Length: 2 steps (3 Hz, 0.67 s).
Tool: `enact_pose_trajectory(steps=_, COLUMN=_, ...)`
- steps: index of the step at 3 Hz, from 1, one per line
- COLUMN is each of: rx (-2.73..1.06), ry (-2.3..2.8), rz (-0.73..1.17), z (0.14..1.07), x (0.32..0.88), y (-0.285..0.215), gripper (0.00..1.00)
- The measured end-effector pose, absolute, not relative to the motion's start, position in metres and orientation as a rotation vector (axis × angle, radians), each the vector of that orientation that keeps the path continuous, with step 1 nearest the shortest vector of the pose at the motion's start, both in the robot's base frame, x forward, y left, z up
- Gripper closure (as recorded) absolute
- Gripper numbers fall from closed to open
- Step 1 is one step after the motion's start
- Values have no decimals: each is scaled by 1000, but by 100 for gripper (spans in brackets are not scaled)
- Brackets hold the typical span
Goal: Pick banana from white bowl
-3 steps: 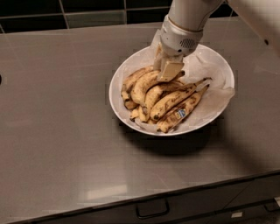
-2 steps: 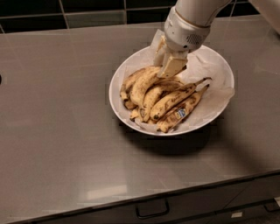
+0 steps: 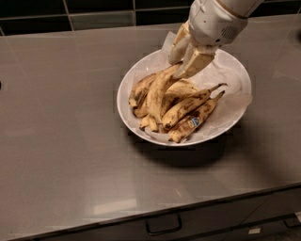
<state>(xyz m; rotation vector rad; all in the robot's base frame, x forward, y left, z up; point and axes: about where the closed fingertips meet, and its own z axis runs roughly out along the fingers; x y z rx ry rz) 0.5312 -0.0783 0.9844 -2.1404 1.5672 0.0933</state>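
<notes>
The white bowl, lined with crinkled white paper, stands on the grey counter right of centre and holds several speckled bananas. My gripper comes down from the upper right over the back of the pile. It is shut on the upper end of the plump, curved banana. That banana is tilted up, with its lower end still among the others. A slimmer banana with a blue sticker lies at the front right of the pile.
The grey counter stretches to the left and front of the bowl. A dark tiled wall runs along the back. The counter's front edge has a drawer with a handle below it.
The gripper has risen a little out of the pile and the arm has shifted up and to the right. The curved banana's upper end has come up with it.
</notes>
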Motion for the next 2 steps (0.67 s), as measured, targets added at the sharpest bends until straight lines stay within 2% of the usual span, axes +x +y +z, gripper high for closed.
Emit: enact_pose_trajectory(steps=2, rx=-2092, ry=1426, rz=63, z=1024, x=509, y=-80, gripper=100)
